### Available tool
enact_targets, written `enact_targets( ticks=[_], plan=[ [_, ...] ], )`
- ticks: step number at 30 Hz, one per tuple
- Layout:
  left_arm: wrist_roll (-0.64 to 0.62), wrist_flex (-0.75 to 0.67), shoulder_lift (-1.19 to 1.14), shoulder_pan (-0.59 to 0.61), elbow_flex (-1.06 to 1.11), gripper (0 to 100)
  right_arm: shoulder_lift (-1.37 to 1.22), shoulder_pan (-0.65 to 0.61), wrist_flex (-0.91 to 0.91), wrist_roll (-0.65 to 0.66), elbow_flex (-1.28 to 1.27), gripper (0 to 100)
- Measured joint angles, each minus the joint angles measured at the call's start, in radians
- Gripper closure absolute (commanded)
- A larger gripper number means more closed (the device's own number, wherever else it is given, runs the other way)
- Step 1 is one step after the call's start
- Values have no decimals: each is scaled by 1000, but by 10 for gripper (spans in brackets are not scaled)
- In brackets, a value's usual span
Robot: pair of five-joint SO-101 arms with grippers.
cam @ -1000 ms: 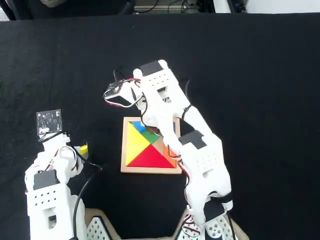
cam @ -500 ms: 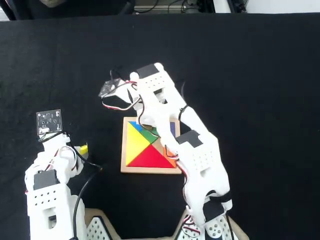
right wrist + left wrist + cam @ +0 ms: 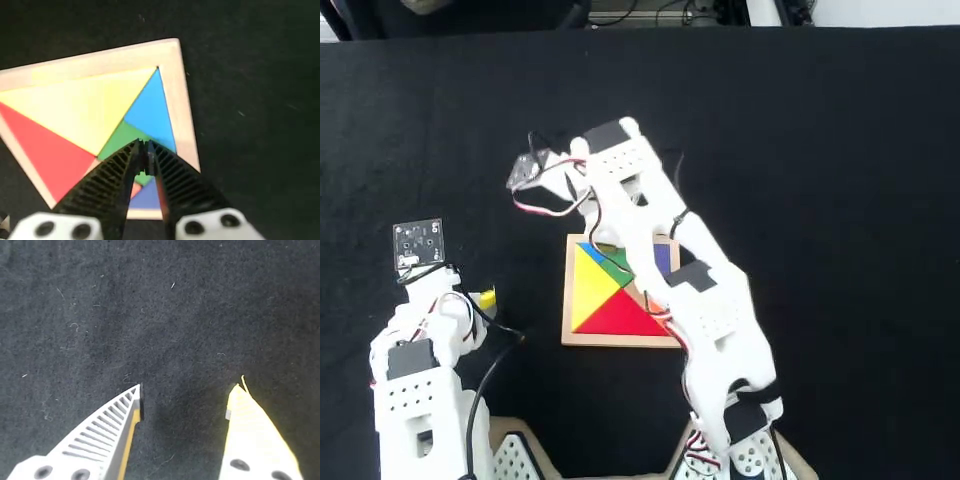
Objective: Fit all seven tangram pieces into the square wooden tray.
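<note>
Black cloth counter (image 3: 840,150), high view: square wooden tray (image 3: 567,300) sits mid-counter with coloured tangram pieces inside. Right arm stretches across its right side; left arm sits lower left, well apart.

Left wrist view: left gripper (image 3: 189,395) fingers (image 3: 100,440) spread, cloth beneath.

Right wrist view: right gripper (image 3: 145,146) fingers (image 3: 117,175) closed together, tips over flat green piece (image 3: 120,136), beside small blue triangle (image 3: 150,115), large yellow triangle (image 3: 85,107) and large red triangle (image 3: 45,150).
</note>
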State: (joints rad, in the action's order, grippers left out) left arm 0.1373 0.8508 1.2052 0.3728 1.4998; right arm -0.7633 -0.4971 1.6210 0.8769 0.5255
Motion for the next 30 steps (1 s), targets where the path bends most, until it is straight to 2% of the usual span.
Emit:
enact_targets(
  ticks=[9,14,20,22,25,27,30],
  plan=[
    [0,0,2,0,0,722,-12,-3,87,0,-5,988],
    [0,0,2,0,0,722,91,3,104,0,-5,988],
    [0,0,2,0,0,722,253,187,100,0,-144,988],
    [0,0,2,0,0,722,281,261,51,0,-239,988],
    [0,0,2,0,0,722,290,331,-126,0,-411,987],
    [0,0,2,0,0,722,290,351,-253,0,-514,987],
    [0,0,2,0,0,722,292,353,-339,2,-585,987]
  ],
)
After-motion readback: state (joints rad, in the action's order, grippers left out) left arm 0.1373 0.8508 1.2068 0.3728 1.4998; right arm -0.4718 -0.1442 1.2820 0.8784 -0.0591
